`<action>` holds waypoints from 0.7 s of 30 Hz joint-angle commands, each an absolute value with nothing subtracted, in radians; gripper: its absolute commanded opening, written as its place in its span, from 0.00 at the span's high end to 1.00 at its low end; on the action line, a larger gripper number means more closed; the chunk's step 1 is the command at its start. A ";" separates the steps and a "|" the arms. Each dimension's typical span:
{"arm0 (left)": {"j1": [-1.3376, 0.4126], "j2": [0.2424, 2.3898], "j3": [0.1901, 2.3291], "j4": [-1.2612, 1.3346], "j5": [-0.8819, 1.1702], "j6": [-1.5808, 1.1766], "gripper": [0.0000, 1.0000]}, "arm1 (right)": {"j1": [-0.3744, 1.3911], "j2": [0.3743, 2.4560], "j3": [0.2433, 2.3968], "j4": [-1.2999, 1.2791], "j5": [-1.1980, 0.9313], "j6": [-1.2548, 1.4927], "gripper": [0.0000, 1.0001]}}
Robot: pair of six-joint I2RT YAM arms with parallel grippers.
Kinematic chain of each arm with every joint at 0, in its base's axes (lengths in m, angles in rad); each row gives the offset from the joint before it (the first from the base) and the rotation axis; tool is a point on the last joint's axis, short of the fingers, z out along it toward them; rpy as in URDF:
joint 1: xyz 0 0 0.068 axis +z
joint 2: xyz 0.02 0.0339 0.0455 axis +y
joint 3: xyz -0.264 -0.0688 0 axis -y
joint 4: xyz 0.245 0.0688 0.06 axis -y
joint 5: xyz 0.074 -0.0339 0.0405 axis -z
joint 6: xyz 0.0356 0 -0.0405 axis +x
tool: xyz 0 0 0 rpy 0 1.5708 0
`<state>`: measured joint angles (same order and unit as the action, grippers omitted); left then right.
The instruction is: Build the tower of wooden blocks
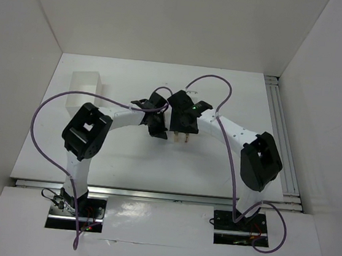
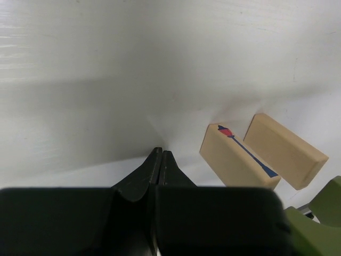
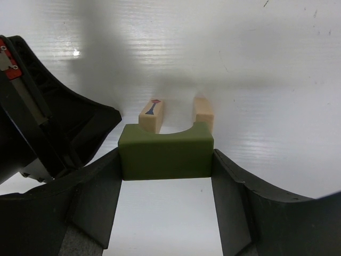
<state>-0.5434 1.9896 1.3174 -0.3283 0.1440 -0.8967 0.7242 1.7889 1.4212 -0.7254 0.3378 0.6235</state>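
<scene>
1. Wood block tower pieces sit mid-surface, where your two arms meet.
2. Your left fingers are pressed together, holding nothing, near the tan blocks.
3. The marked tan block, striped blue and red, and the plain tan block stand on end side by side, apart.
4. Your right fingers pinch the dark green arch block right at those two; you cannot tell whether it touches them.

Closed left gripper — two tan blocks

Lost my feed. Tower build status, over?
Left gripper jaws shut, empty. Right gripper jaws clamped on green arch block, at the tan blocks; seated or not, can't tell. Left gripper crowding those blocks.
</scene>
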 commanded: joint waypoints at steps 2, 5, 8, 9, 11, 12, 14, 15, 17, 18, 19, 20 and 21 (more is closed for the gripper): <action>-0.535 1.933 1.298 -0.365 0.089 -0.913 1.00 | 0.733 1.795 1.466 -0.725 0.376 0.643 0.49; -0.526 1.933 1.289 -0.365 0.089 -0.913 1.00 | 0.733 1.804 1.476 -0.735 0.376 0.643 0.49; -0.526 1.933 1.289 -0.365 0.089 -0.913 1.00 | 0.733 1.813 1.476 -0.744 0.396 0.643 0.49; -0.526 1.933 1.289 -0.365 0.089 -0.913 1.00 | 0.733 1.813 1.476 -0.744 0.396 0.652 0.49; -0.526 1.933 1.289 -0.365 0.089 -0.913 1.00 | 0.733 1.813 1.485 -0.755 0.408 0.652 0.49; -0.526 1.933 1.289 -0.365 0.089 -0.913 1.00 | 0.733 1.813 1.485 -0.764 0.408 0.652 0.49; -0.526 1.933 1.289 -0.365 0.089 -0.913 1.00 | 0.733 1.813 1.485 -0.764 0.417 0.652 0.49; -0.526 1.933 1.289 -0.365 0.089 -0.913 1.00 | 0.733 1.813 1.494 -0.764 0.417 0.661 0.49; -0.526 1.933 1.289 -0.365 0.089 -0.913 1.00 | 0.733 1.813 1.494 -0.764 0.417 0.661 0.49; -0.526 1.933 1.289 -0.365 0.080 -0.913 1.00 | 0.733 1.813 1.494 -0.773 0.426 0.661 0.49; -0.526 1.924 1.289 -0.365 0.080 -0.913 1.00 | 0.733 1.813 1.494 -0.773 0.426 0.661 0.49; -0.526 1.924 1.289 -0.365 0.080 -0.913 1.00 | 0.733 1.822 1.494 -0.773 0.426 0.661 0.49; -0.517 1.924 1.289 -0.365 0.080 -0.913 1.00 | 0.733 1.822 1.494 -0.773 0.426 0.661 0.49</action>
<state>-0.5304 1.9682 1.3014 -0.3466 0.1013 -0.8978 0.7242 1.8107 1.4487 -0.7444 0.3897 0.6422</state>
